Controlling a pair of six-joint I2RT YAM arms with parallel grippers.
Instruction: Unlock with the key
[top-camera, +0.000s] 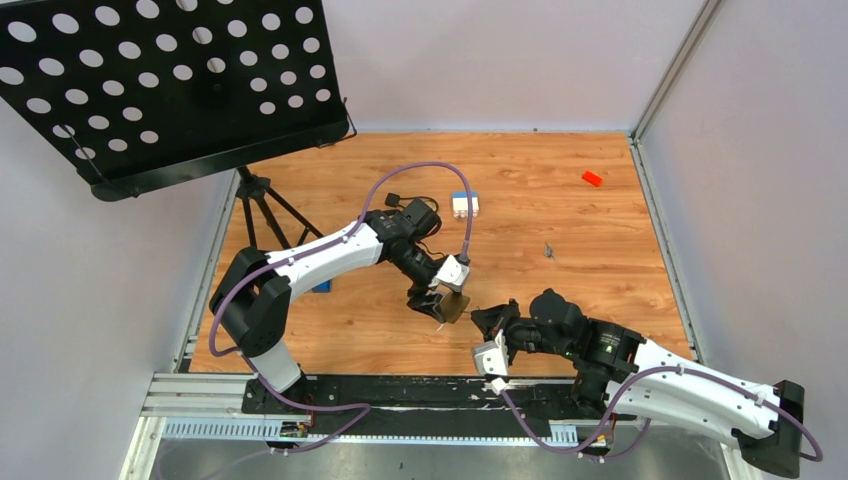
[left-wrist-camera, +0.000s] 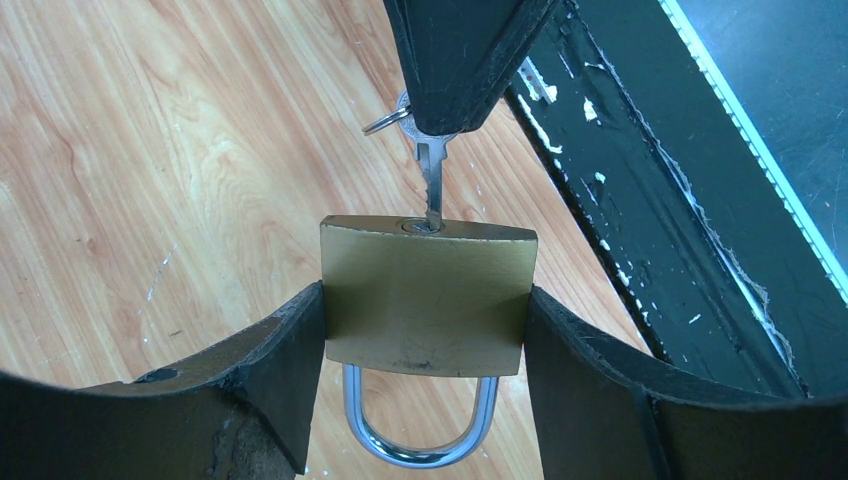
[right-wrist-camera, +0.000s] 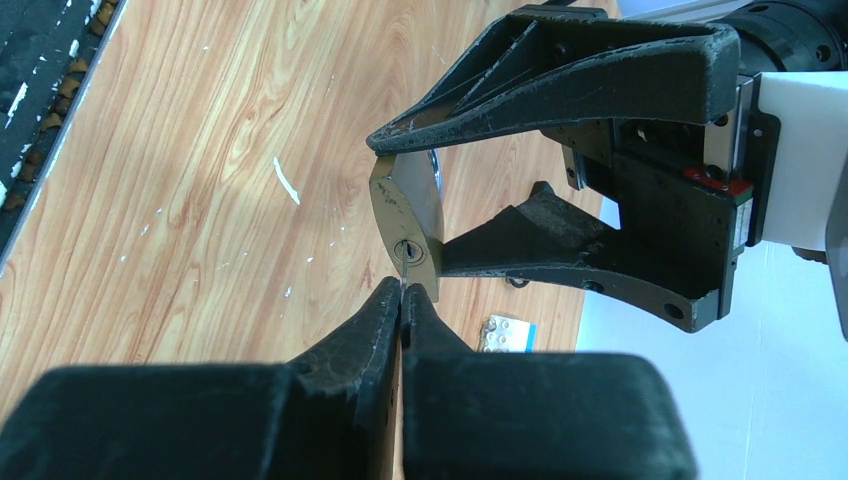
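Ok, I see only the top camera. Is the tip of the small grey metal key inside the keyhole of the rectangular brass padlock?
Observer: Only the tip. The small grey metal key enters the keyhole of the brass padlock; most of its blade is outside.
Operator: What holds the padlock?
Observer: The left gripper clamps its body by both side edges, with the curved steel shackle pointing away from the key.
Operator: And the key?
Observer: The right gripper is shut on its head.

Top external: overhead from the near edge, whole table (top-camera: 560, 200).
Left wrist: close, facing padlock (left-wrist-camera: 425, 295) keyway.
Right wrist: close, opposite side, same padlock.
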